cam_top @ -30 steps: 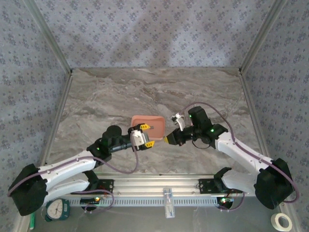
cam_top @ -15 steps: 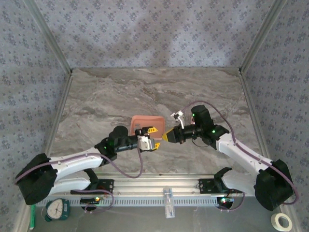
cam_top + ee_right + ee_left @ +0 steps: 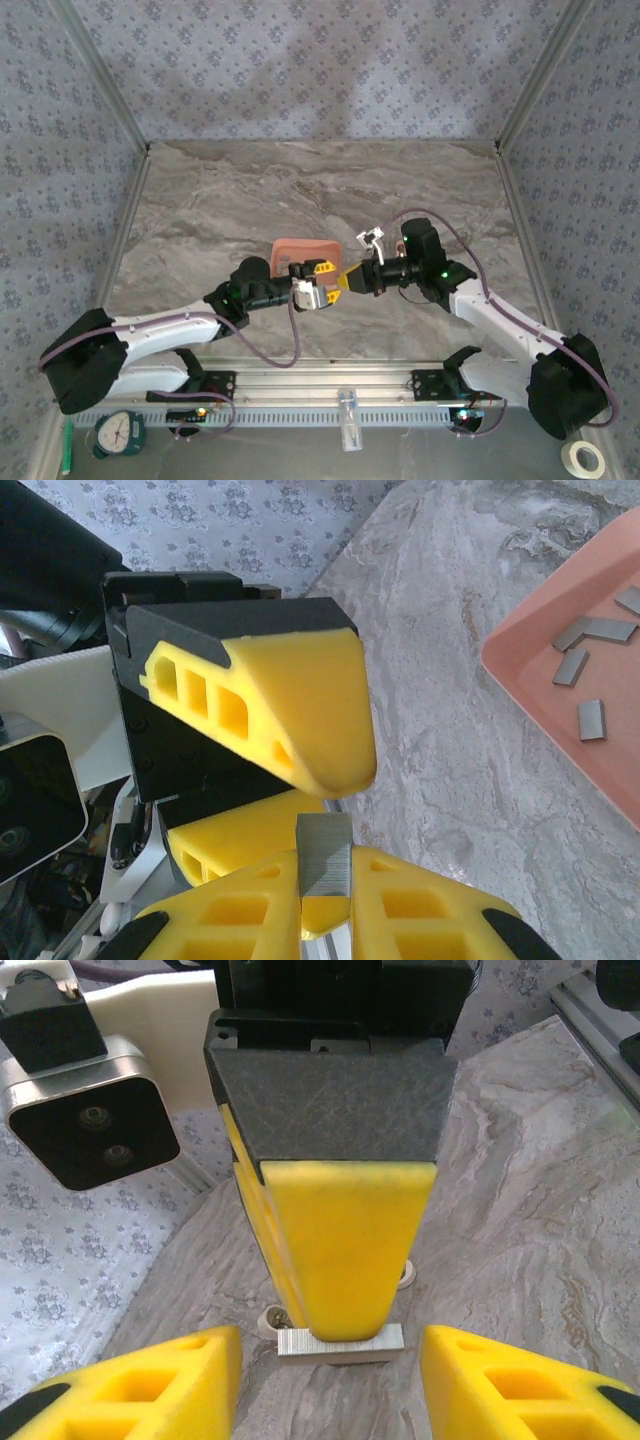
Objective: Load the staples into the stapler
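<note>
right gripper pinching staples, left gripper spread

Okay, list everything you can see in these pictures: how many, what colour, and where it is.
table: one, grey marbled, under both arms.
tray: one, salmon pink, mid-table, just beyond the two grippers.
loose staples: at least five short strips, grey, lying in the tray.
staple strip: one, grey metal, pinched in the right gripper.
clock: one, teal rim with white face, near-left, off the table.
tape roll: one, white, near-right corner, off the table.
left gripper: one, yellow jaws open, facing the right gripper.
right gripper: one, yellow jaws shut on the staple strip, held out toward the left gripper.
</note>
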You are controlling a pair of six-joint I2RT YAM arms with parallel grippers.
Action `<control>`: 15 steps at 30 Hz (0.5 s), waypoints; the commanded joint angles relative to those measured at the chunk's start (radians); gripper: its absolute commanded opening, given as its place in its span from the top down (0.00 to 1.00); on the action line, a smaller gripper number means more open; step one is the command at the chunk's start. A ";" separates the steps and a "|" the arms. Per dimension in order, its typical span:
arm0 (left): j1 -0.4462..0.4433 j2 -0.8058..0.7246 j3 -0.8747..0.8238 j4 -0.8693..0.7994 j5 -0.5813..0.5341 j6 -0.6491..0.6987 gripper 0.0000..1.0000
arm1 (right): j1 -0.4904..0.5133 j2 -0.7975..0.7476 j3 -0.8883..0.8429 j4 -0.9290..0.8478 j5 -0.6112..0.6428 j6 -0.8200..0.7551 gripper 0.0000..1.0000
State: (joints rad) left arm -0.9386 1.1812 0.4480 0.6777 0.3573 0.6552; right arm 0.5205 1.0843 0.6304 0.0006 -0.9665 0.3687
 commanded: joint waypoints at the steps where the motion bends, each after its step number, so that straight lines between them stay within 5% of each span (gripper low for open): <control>1: -0.008 0.006 0.033 0.037 0.035 0.017 0.51 | -0.008 -0.022 -0.012 0.032 -0.030 0.021 0.81; 15: -0.016 0.014 0.047 0.030 0.032 0.031 0.61 | -0.011 -0.024 -0.024 0.063 -0.046 0.047 0.82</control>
State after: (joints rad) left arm -0.9447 1.1877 0.4641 0.6846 0.3676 0.6701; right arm 0.5163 1.0794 0.6174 0.0399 -0.9852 0.4038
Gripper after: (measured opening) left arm 0.399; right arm 0.187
